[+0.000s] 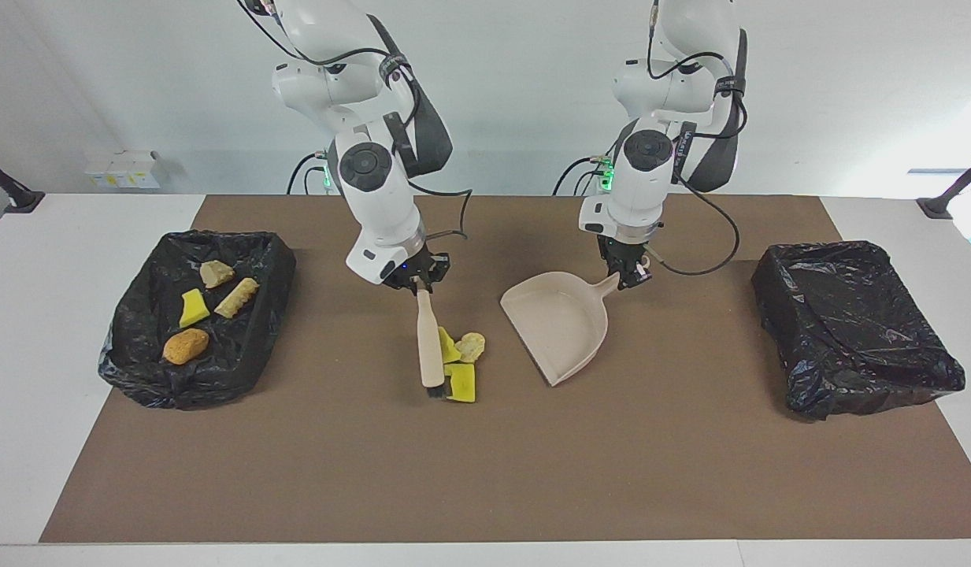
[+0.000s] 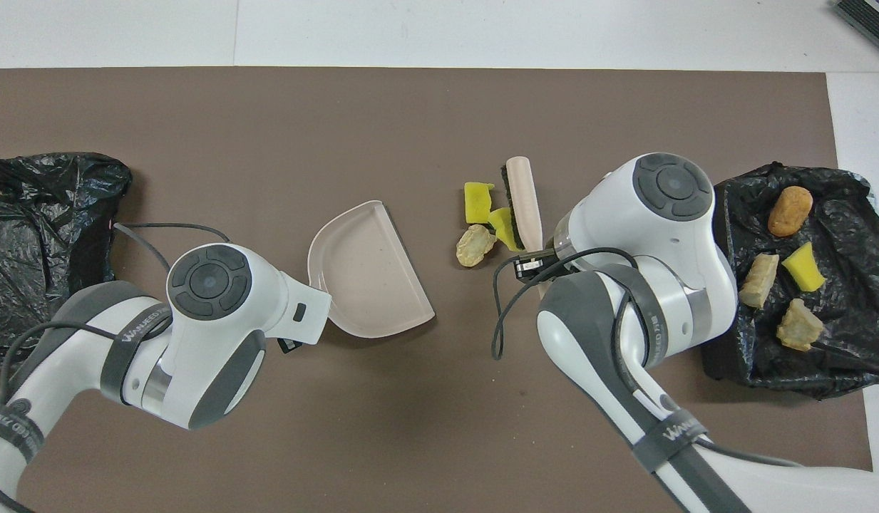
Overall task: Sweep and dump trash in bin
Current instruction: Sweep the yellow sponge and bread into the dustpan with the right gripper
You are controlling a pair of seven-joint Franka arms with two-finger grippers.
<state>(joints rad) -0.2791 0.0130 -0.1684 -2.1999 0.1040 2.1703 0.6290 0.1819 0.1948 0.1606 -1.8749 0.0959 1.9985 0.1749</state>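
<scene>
Three pieces of the trash (image 1: 459,364) lie on the brown mat between the two arms: a bright yellow, blocky sponge chunk (image 1: 461,383) with a notched edge, a smaller yellow wedge (image 1: 447,345) touching the brush, and a tan, crusty bread-like lump (image 1: 472,345) just beside them on the dustpan's side. Four more scraps, two pale crusty lumps, one yellow wedge and one rounded orange lump (image 1: 186,345), sit in a shallow bin lined with crinkled glossy black plastic (image 1: 241,354) at the right arm's end of the table. The brush (image 1: 428,346), a smooth beige tapered handle with short dark bristles along one side, lies slanted against the loose pieces, and the right gripper (image 1: 419,285) is clamped on its narrow upper end, so the scraps lie just below that gripper along the brush's length. The beige dustpan (image 1: 560,324), smooth plastic with a rounded back and a straight open lip, faces the pile, near it but apart; the left gripper (image 1: 633,277) is closed on its short handle. A second black-lined bin (image 1: 851,327) stands at the left arm's end of the table.
</scene>
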